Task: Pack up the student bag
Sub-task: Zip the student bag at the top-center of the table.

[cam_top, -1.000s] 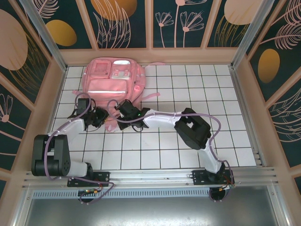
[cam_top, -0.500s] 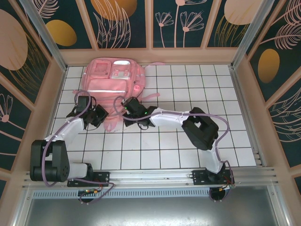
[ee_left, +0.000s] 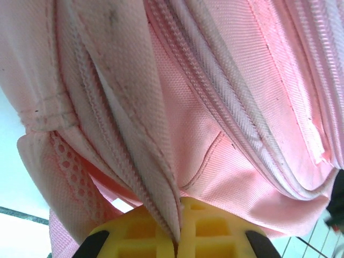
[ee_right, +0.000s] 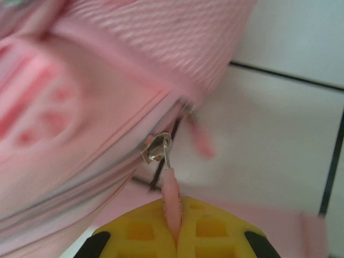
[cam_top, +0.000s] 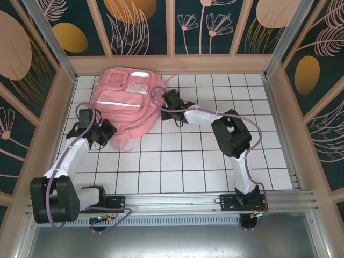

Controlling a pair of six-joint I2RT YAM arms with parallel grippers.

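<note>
The soft, woven pink student bag [cam_top: 124,102] is pinched at a seam fold between the left gripper [ee_left: 176,234] pads, its ribbon zipper pull [ee_right: 171,201] clamped in the right gripper [ee_right: 175,228].

Top view: bright, even light from above. The white worktop [cam_top: 183,166] is near clipping, and shadows under the arms are short and soft. The pale strip on the student bag [cam_top: 126,102] glares. Frame posts lean outward at the edges: wide-angle distortion.

Left wrist view: bag weave crisp mid-frame. The yellow left fingers [ee_left: 134,236] are soft at the bottom, and the worktop at lower left is blown out white.

Right wrist view: soft all over, fabric smeared. The metal zip pull [ee_right: 157,148] is sharpest and catches a glint. The right fingers [ee_right: 140,231] are blurred and the tiles washed out.
</note>
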